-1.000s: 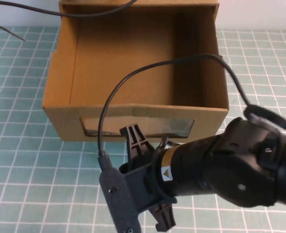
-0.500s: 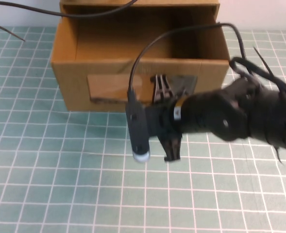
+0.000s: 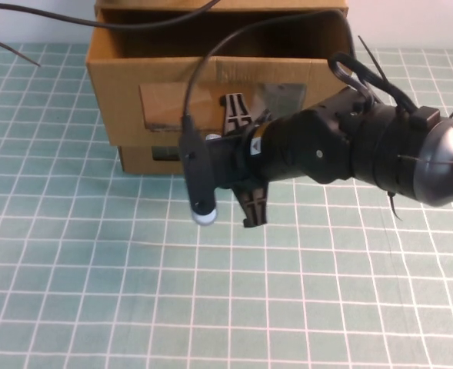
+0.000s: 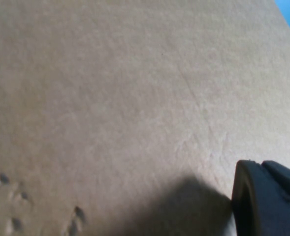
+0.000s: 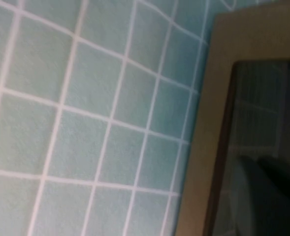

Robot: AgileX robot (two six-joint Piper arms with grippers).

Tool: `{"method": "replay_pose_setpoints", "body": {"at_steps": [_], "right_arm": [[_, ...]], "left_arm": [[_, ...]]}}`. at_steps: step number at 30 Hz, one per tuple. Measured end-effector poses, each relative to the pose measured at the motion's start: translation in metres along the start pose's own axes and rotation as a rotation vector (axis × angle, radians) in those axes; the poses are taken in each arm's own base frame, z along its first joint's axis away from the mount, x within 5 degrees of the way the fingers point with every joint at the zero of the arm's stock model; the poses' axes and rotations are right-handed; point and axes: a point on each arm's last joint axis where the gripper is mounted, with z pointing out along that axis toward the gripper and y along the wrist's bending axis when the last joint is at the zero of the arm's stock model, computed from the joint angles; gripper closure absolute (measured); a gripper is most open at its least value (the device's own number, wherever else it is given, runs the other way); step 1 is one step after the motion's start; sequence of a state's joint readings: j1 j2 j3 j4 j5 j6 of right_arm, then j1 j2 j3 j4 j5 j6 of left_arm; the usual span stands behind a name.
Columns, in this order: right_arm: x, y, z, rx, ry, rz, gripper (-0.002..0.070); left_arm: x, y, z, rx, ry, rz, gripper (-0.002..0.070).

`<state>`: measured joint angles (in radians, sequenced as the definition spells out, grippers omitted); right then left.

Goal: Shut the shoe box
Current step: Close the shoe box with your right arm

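The shoe box (image 3: 118, 84) is brown cardboard and stands at the far side of the table. Its drawer front with the clear window (image 3: 172, 104) still sticks out from the outer sleeve, and a strip of open drawer (image 3: 211, 42) shows behind it. My right gripper (image 3: 243, 160) is open, empty and up against the drawer front. One finger (image 3: 234, 115) lies over the window and the other finger (image 3: 254, 209) hangs below it. The table mat fills most of the right wrist view. My left gripper (image 4: 269, 204) is out of the high view and close against plain cardboard (image 4: 110, 98).
A second brown box front (image 3: 145, 159) with a dark window shows just under the drawer. The table has a green mat with a white grid (image 3: 95, 292). Black cables (image 3: 26, 9) run across the back left and over my right arm.
My right gripper has moved away from me against the drawer front. The drawer has slid back into its sleeve from far out to partly out.
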<state>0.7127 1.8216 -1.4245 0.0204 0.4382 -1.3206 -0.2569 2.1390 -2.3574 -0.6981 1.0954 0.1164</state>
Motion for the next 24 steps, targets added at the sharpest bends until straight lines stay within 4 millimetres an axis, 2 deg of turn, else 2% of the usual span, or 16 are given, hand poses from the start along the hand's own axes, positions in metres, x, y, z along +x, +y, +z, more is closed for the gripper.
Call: {"method": "replay_pose_setpoints", "body": {"at_steps": [6, 13, 15, 24], "right_arm": [[-0.026, -0.005, -0.018, 0.063, -0.061, -0.044, 0.0687], [-0.027, -0.012, -0.024, 0.128, -0.077, -0.042, 0.0687], [-0.025, -0.015, -0.022, 0.142, -0.076, -0.037, 0.0687], [0.011, -0.039, 0.003, 0.213, -0.027, 0.077, 0.0687]], "left_arm": [[-0.001, 0.002, -0.001, -0.002, -0.003, -0.004, 0.0678], [-0.001, 0.003, -0.002, 0.000, -0.004, -0.008, 0.0678], [-0.001, 0.003, -0.002, 0.000, -0.004, -0.008, 0.0678], [-0.001, 0.003, -0.002, 0.000, -0.003, -0.006, 0.0678]]}}
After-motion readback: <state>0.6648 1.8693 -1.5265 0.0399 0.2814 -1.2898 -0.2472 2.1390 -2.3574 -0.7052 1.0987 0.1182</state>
